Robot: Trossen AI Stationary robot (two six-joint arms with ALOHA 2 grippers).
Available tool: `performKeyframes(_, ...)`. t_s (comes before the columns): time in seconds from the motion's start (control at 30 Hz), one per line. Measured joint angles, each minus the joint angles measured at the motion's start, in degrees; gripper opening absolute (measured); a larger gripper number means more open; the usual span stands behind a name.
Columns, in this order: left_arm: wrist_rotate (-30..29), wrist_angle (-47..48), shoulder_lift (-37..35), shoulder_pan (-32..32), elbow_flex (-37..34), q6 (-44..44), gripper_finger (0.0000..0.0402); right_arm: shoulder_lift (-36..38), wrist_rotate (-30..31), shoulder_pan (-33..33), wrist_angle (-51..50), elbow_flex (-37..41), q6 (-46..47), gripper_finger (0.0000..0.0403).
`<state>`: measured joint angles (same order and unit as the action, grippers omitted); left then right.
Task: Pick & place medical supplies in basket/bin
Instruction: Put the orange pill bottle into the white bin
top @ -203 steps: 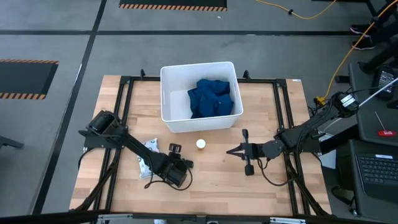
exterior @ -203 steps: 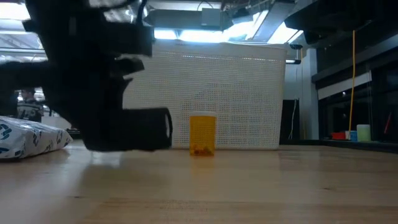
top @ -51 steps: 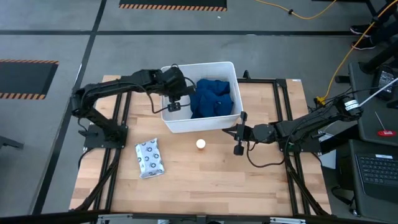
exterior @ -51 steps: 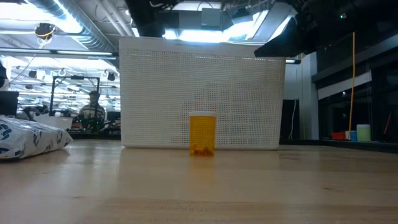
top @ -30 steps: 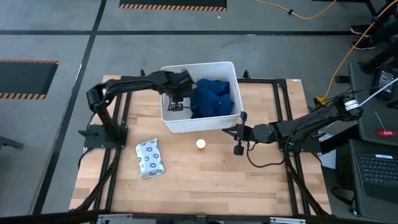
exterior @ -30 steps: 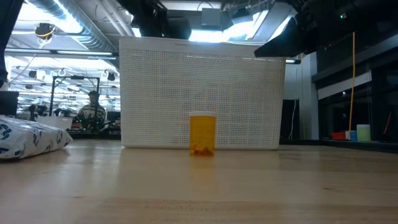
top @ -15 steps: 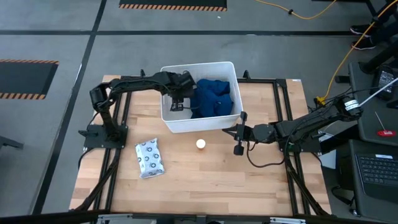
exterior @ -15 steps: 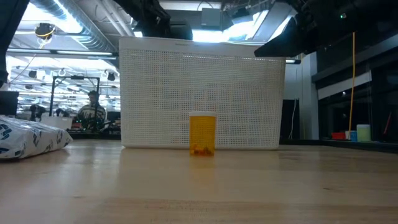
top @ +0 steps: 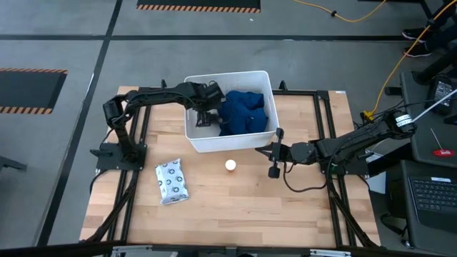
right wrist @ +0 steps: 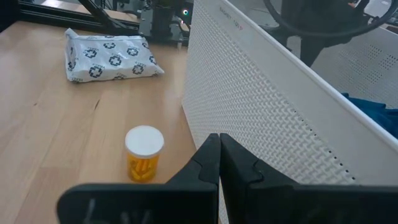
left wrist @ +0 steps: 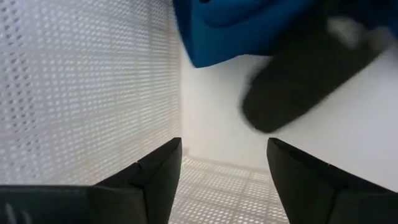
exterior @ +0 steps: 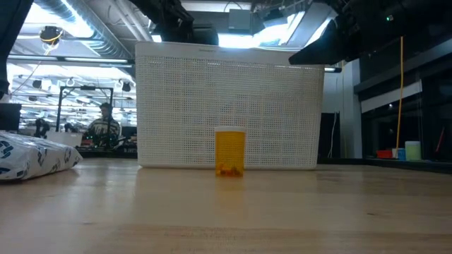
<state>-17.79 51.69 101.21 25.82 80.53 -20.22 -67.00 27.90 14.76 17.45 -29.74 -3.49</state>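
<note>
The black oblong (left wrist: 298, 81) is falling loose toward the bin's (top: 227, 140) floor beside the blue cloth (top: 245, 113), clear of the left gripper (left wrist: 224, 168), whose jaws are spread wide just above it inside the bin. That reads as the release step of a drop: 2 of 4 supplies are in. The orange bottle (exterior: 229, 151) stands on the counter (top: 250, 203) just in front of the bin, and the dotted packet (top: 171, 181) lies farther off, near the counter's left edge. The right gripper (top: 273, 153) waits by the bin's near right corner, jaws pressed together, empty. Next, the left arm likely must lift clear of the bin wall, then fetch the packet or bottle.
</note>
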Motion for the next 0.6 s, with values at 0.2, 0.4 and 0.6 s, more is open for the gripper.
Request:
performKeyframes(0.2, -1.15, 0.69, -1.09, -0.02, 0.00, -2.56, 0.0230, 0.00, 0.00, 0.01, 0.00, 0.00, -0.01, 0.0006)
performKeyframes(0.4, -2.40, 0.49, -4.47, -0.81, 0.00, -3.11, 0.0215, 0.00, 0.00, 0.00, -0.13, 0.00, 0.00, 0.0006)
performKeyframes(0.6, -2.59, 0.16, -10.78, -1.67, -0.01, -3.21, 0.0201, 0.00, 0.00, 0.00, -0.15, 0.00, -0.02, 0.0006)
